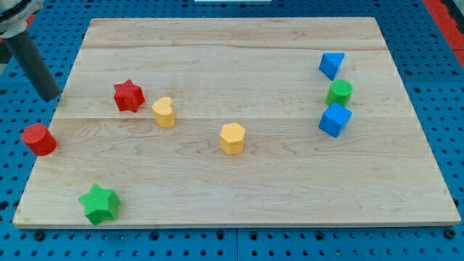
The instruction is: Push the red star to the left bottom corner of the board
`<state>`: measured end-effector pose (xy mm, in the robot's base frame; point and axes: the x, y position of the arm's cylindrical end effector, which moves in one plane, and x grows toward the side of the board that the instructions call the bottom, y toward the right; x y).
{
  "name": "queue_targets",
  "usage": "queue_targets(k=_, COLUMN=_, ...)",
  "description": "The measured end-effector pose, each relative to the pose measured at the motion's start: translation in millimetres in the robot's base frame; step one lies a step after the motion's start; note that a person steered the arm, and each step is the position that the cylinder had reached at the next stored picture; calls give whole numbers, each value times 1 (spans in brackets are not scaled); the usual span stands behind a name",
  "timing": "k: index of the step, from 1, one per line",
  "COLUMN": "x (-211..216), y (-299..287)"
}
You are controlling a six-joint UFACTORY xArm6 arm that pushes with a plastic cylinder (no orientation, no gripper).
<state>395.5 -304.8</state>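
Observation:
The red star [129,95] lies on the wooden board [239,65] in its left part, a little above mid-height. My tip [51,98] is at the board's left edge, to the left of the red star and apart from it, with a clear gap between. A red cylinder [39,139] stands at the left edge below my tip. A green star [99,204] sits near the board's bottom left corner.
A yellow heart-like block [164,112] lies just right of the red star. A yellow hexagonal block [233,138] is near the middle. At the right stand a blue block [332,64], a green cylinder [339,92] and a blue cube [335,119].

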Motion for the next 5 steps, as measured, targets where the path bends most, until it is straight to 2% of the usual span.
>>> queue_targets(k=1, x=0, y=0)
queue_targets(k=2, x=47, y=0)
queue_targets(k=4, x=91, y=1)
queue_targets(k=5, x=165, y=0)
